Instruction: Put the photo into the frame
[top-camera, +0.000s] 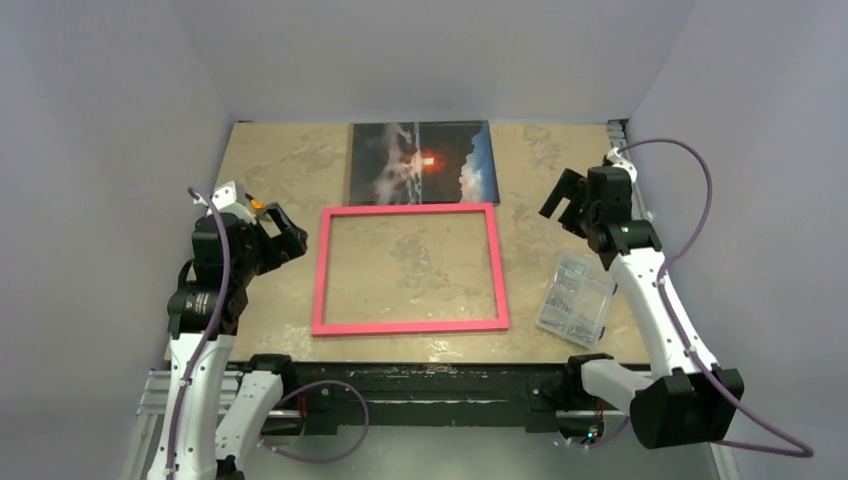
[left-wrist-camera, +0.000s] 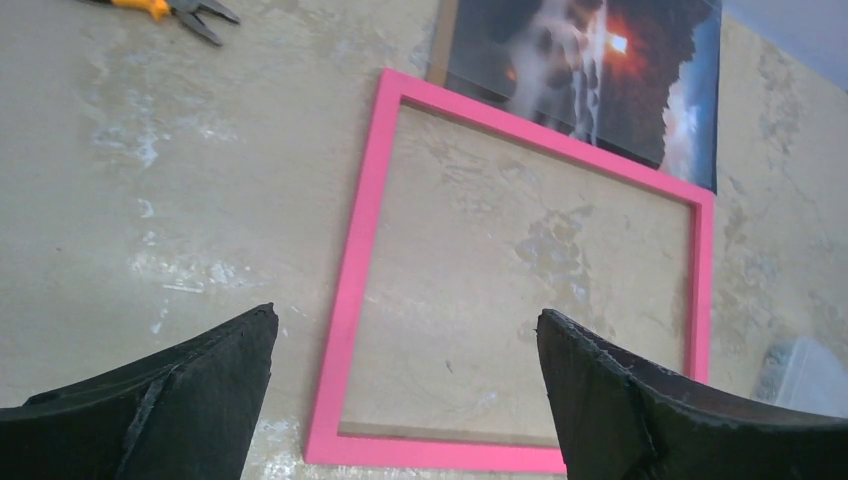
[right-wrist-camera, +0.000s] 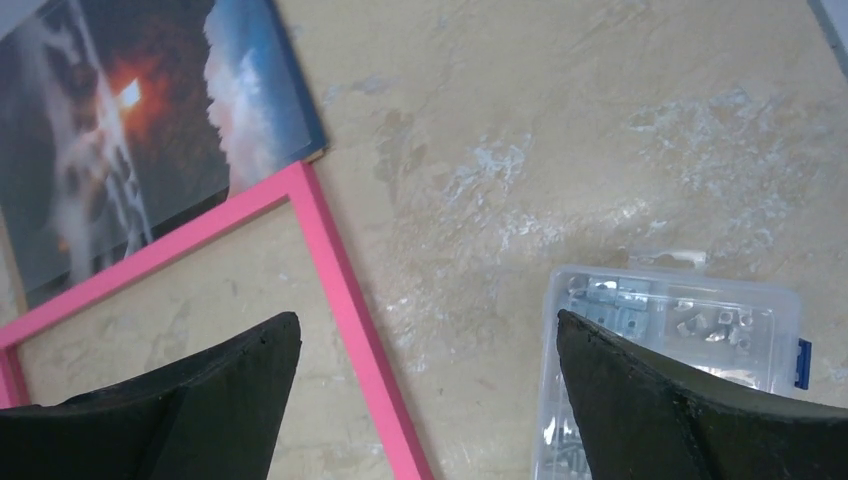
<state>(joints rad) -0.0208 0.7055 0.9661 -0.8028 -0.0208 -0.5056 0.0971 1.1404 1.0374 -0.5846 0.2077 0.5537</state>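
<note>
Left jaws wide apart and empty, hovering off the left rail of the narrow bright-pink rectangular frame (top-camera: 318, 270); right jaws equally spread, gripping nothing, off its right rail. Flat on the mottled tan worktop (top-camera: 265, 160), just beyond the frame's far rail and seemingly touching it: the thin dark landscape photo (top-camera: 423, 163) with orange sun. Hard to pinch, lying so flat; likely to slip under a careless edge grip. Could also nudge the frame askew, or shove the clear plastic parts box (top-camera: 575, 292) lying right of the frame.
</note>
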